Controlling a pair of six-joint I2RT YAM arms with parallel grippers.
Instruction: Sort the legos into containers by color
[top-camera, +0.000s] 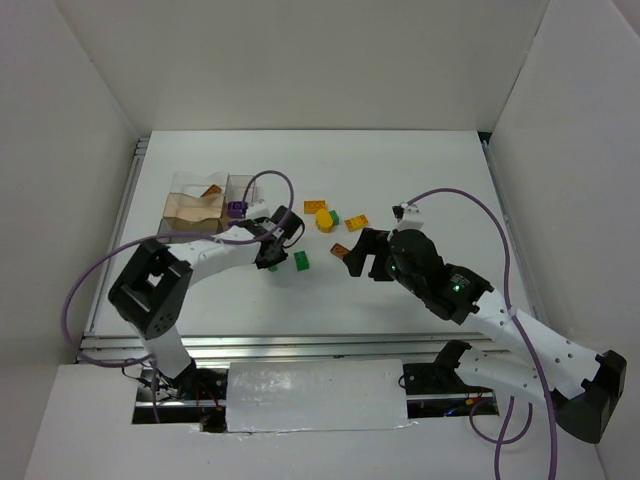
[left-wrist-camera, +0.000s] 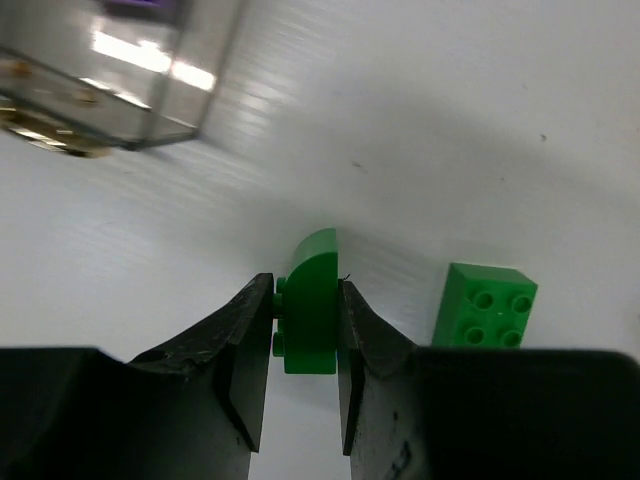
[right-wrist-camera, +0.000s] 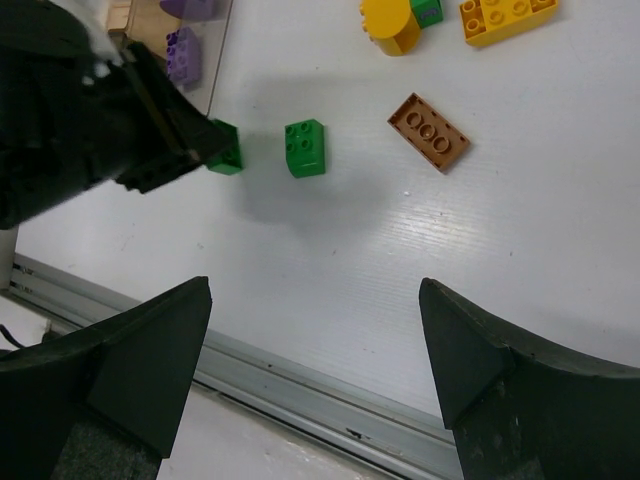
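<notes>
Left gripper is clamped on a green curved brick, one finger pressed to its studded side, the other to its underside, near the containers; the brick seems lifted off the table, though the view is too close to be sure; a second green brick lies just to its right, apart. Right gripper hovers empty, fingers spread wide, near a brown plate; a yellow round brick and an orange brick lie beyond; a purple brick sits in the narrow bin.
</notes>
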